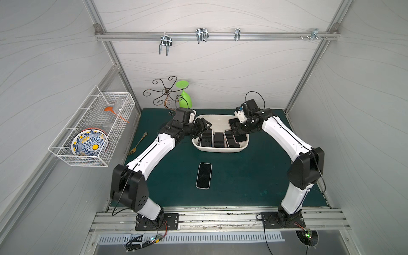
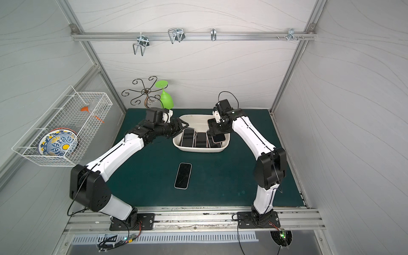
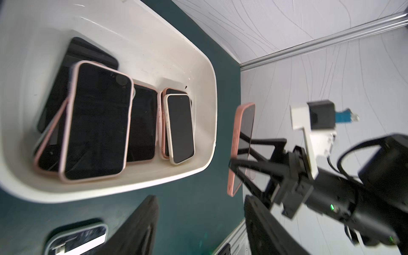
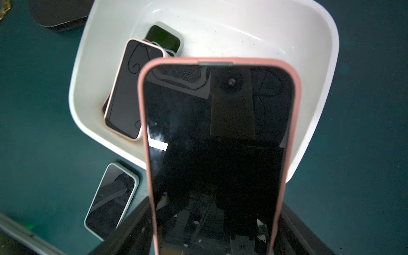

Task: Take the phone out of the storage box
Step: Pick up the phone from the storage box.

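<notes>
Your right gripper (image 1: 236, 131) clamped the phone (image 4: 216, 132) across its width — above the box's (image 1: 217, 150) 3 o'clock rim, long axis 11-to-5. Your left gripper (image 1: 206, 127), jaws apart and empty, sat at 9 o'clock.

One storage box (image 1: 217, 150); at least five boxed phones (image 3: 97, 119); one held phone (image 4: 216, 143); one loose phone (image 1: 203, 175)

The box (image 1: 217, 150) is cream-white, the counter (image 1: 242, 176) dark green, the phone (image 4: 218, 143) pink-edged black, the glass (image 1: 185, 99) lime, the plate (image 1: 89, 143) blue-and-yellow scrolled.
</notes>
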### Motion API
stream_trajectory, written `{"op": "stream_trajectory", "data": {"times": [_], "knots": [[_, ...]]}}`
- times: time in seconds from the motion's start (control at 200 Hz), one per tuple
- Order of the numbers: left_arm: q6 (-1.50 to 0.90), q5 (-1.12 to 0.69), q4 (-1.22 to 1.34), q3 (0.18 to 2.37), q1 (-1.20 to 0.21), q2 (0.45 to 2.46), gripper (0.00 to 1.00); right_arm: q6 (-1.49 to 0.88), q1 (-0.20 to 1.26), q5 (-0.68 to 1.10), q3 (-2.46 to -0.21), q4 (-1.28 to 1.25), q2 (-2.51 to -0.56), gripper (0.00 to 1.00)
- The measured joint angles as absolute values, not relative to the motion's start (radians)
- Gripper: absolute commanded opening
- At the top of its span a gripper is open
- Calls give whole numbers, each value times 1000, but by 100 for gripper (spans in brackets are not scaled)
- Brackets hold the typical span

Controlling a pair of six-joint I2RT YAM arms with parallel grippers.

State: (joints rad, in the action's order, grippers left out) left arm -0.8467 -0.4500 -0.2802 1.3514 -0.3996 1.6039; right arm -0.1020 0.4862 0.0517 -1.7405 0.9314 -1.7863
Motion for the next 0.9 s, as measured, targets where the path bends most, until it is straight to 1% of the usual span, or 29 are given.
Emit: {"op": "stream_trajectory", "data": {"times": [0.19,0.4,0.73,0.78,0.82,0.845,0.9], "knots": [[-920,-465,-190,1423,-479,1751,67,-116,500,138,-1665,929,-1762,29],[-960,-469,-128,1442,-537,1799,66,-135,503,206,-1610,928,-1758,30],[-986,-467,-90,1444,-547,1851,56,-163,503,302,-1601,905,-1739,30],[-988,-467,-89,1444,-549,1857,52,-167,503,316,-1600,899,-1739,30],[-991,-467,-88,1444,-551,1860,46,-168,503,326,-1597,893,-1738,30],[-994,-468,-86,1444,-552,1860,42,-169,503,332,-1595,891,-1738,30],[-1002,-468,-79,1444,-554,1860,29,-170,503,345,-1588,885,-1737,30]]}}
